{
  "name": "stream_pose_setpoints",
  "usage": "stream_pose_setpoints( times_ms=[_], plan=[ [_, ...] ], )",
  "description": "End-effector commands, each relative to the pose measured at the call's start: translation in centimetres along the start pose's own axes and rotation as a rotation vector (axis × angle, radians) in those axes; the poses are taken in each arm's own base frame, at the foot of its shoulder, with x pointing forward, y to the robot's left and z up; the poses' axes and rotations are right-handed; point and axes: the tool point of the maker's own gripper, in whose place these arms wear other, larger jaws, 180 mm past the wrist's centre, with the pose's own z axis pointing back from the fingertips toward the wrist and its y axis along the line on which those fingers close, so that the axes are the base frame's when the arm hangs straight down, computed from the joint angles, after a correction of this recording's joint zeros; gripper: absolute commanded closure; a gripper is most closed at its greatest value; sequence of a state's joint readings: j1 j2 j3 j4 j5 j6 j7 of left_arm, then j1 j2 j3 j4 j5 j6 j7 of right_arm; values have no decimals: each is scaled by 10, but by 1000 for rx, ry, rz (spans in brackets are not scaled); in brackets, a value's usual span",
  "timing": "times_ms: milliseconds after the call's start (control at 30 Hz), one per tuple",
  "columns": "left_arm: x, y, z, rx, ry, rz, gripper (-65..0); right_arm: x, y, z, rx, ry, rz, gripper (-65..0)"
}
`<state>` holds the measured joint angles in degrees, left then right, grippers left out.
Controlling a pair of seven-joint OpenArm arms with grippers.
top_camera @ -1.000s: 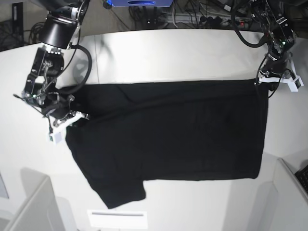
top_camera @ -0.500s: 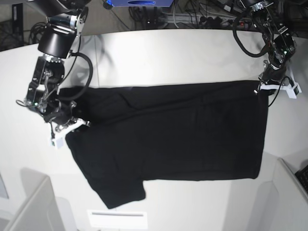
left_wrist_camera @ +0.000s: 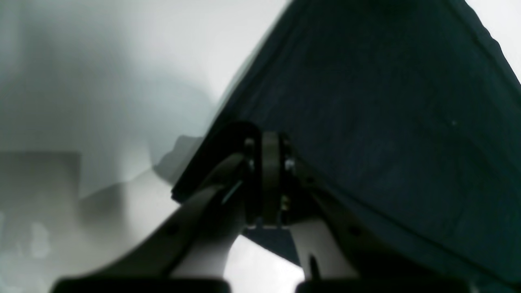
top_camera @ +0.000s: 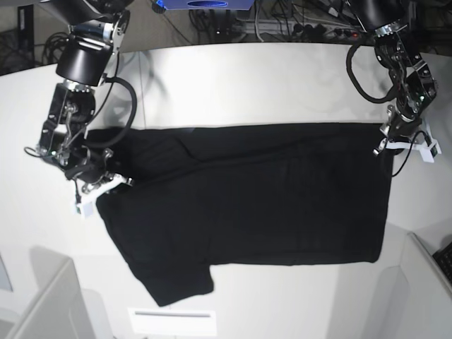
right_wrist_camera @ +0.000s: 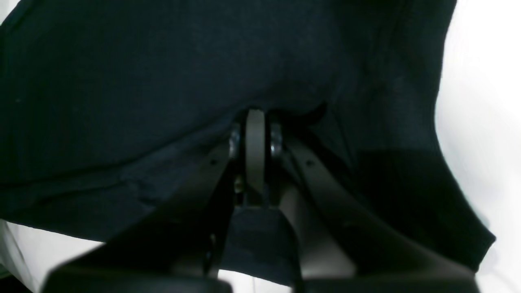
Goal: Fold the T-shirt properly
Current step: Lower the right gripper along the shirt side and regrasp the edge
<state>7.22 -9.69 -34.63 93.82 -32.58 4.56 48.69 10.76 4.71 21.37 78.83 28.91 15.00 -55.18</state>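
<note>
Both end effectors pinch T-shirt (top_camera: 254,198) corners.

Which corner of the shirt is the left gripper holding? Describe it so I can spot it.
Start at the white table in the base view, where the black T-shirt lies spread. Go to its upper right corner, where the left gripper pinches the hem. The opposite end, which the right gripper holds, has a sleeve.

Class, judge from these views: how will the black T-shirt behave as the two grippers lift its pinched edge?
Probably floppy: the T-shirt lies flat with soft creases, so it should sag between the left gripper and right gripper. Likely light for its size. The loose sleeve may trail or bunch.
</note>
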Motion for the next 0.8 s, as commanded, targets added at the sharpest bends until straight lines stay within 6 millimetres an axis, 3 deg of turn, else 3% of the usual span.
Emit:
stream_pose_setpoints(
  times_ms=[0,433,600,767],
  plan=[
    [19,-5,0,-15,-51,-6,0,26,3,6,9,-75,15,0],
    [30,-16,-15,-35,-53,37,0,28,4,-5,21,-57,-10,0],
    [35,-17,-16,-36,-60,38,0,28,31,-16,55,-36,88,0],
    [31,-11,-20,-23,-45,42,0,32,31,-18,36,-64,56,0]
  ],
)
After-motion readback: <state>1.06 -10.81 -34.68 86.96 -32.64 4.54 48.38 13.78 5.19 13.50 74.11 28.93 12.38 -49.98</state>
